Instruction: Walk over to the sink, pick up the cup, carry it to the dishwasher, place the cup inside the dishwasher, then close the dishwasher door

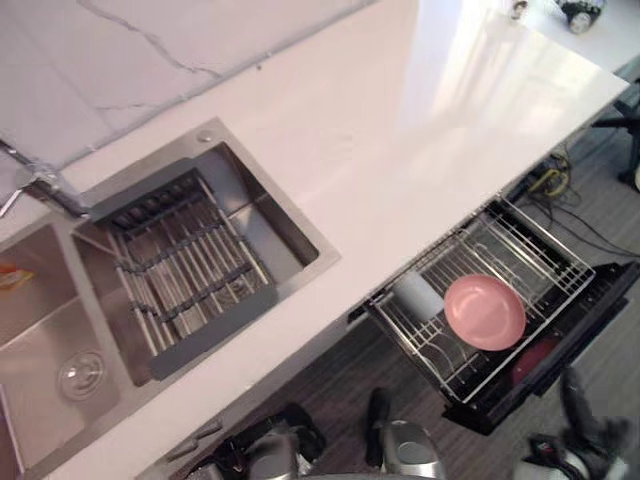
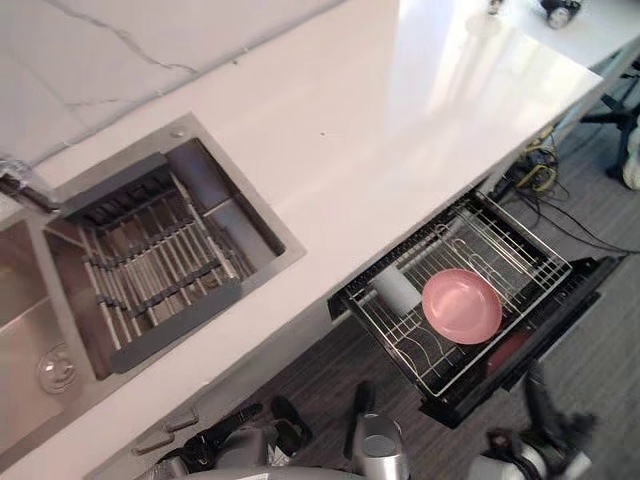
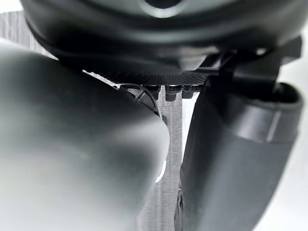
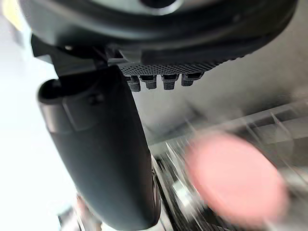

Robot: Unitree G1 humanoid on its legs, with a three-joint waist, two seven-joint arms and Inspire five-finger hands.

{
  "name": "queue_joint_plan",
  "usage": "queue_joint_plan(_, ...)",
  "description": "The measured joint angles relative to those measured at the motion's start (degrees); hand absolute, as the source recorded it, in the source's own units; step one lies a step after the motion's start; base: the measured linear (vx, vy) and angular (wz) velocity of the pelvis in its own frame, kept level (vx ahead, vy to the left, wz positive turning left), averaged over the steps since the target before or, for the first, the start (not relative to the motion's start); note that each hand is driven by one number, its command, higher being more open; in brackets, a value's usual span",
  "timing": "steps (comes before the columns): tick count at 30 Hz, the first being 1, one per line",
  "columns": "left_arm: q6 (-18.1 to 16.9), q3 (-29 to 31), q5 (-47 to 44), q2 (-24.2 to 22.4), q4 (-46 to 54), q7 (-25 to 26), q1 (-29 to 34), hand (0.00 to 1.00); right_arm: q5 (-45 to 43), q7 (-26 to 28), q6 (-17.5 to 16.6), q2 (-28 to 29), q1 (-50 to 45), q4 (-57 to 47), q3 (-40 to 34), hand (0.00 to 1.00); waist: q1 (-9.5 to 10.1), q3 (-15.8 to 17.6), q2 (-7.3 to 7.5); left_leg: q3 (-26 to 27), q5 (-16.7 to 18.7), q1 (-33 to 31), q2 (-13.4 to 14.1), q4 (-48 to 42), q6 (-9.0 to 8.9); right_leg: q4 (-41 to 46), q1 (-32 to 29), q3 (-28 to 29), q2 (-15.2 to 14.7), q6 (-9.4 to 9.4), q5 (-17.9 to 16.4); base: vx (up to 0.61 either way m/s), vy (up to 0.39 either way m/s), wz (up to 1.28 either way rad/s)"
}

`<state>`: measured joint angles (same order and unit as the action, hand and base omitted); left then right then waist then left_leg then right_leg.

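A pale grey cup (image 1: 418, 296) lies in the pulled-out wire rack (image 1: 545, 262) of the dishwasher, beside a pink plate (image 1: 485, 312). The dishwasher door (image 1: 575, 345) stands at the rack's outer end. The sink (image 1: 45, 330) sits at the left of the white counter (image 1: 400, 130), with a slatted drainer (image 1: 185, 265) across its right basin. My left hand (image 1: 268, 447) hangs low in front of the counter, open and holding nothing. My right hand (image 2: 548, 425) hangs near the door's front corner, its thumb (image 4: 103, 154) relaxed, nothing in it. The plate (image 4: 236, 178) shows past it.
A faucet (image 1: 40, 185) stands behind the sink, and something orange (image 1: 10, 275) lies at the left basin's edge. The pink plate is reflected in the dishwasher door. Cables (image 1: 555, 185) trail on the floor beyond the dishwasher.
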<state>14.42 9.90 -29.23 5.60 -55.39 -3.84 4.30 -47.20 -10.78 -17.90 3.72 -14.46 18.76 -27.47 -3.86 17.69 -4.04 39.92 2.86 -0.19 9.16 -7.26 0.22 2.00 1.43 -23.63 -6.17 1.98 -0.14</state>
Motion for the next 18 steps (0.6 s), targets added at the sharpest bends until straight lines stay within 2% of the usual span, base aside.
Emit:
queue_joint_plan(5,-1.2,1.0,0.0,-0.4,-0.9,-1.2,0.3,1.0,-0.6,1.9,1.9,-2.3,2.2,4.5,3.4,1.0,1.49,-1.2,0.13,-2.4,-2.0,0.9,-1.7,1.7,0.18,0.8,1.5,-2.8,-1.4,1.11,-0.5,0.0,0.07,0.33)
queue_joint_plan(8,-1.7,0.9,0.0,-0.6,-1.3,-1.5,1.0,1.0,-0.6,2.0,3.0,-4.3,4.6,7.2,5.6,1.0,1.67,-2.6,-0.07,-4.3,-3.5,0.8,-2.8,3.3,0.27,0.5,2.0,-4.9,-1.8,1.36,-0.6,-0.03,0.045,0.4)
queue_joint_plan(12,-2.6,1.0,0.0,-1.0,-1.3,-2.9,1.0,1.0,-0.6,2.4,5.8,-7.4,9.4,10.2,7.8,1.0,3.48,-3.1,-0.68,-7.5,-5.8,0.5,-3.4,4.5,-0.48,0.1,3.0,-7.9,-1.8,1.65,-1.0,-0.05,0.003,0.36)
queue_joint_plan(14,-3.0,1.2,0.0,-1.4,-1.3,-3.8,1.0,1.0,-0.6,2.4,7.3,-9.1,12.4,11.6,7.9,1.0,4.58,-3.5,-1.23,-9.6,-7.3,-0.5,-3.8,4.8,-1.11,0.1,3.0,-9.8,-1.9,1.24,-1.4,-0.07,-0.001,0.48)
queue_joint_plan(17,-3.3,2.1,0.0,-1.5,-1.3,-5.4,1.1,1.0,-1.1,2.6,9.0,-11.4,17.4,14.1,9.6,1.0,5.74,-3.5,-1.32,-12.1,-10.1,-2.1,-4.3,4.8,-1.86,0.4,2.9,-12.2,-2.2,0.53,-1.8,-0.07,-0.027,0.45)
queue_joint_plan(18,-3.6,2.2,0.0,-1.5,-1.2,-5.9,1.6,1.0,-3.1,4.4,8.9,-11.5,17.4,14.3,9.7,1.0,6.15,-3.5,-1.31,-13.1,-10.9,-2.4,-4.2,4.8,-2.13,0.7,2.9,-12.9,-2.1,0.18,-2.0,-0.07,-0.05,0.26)
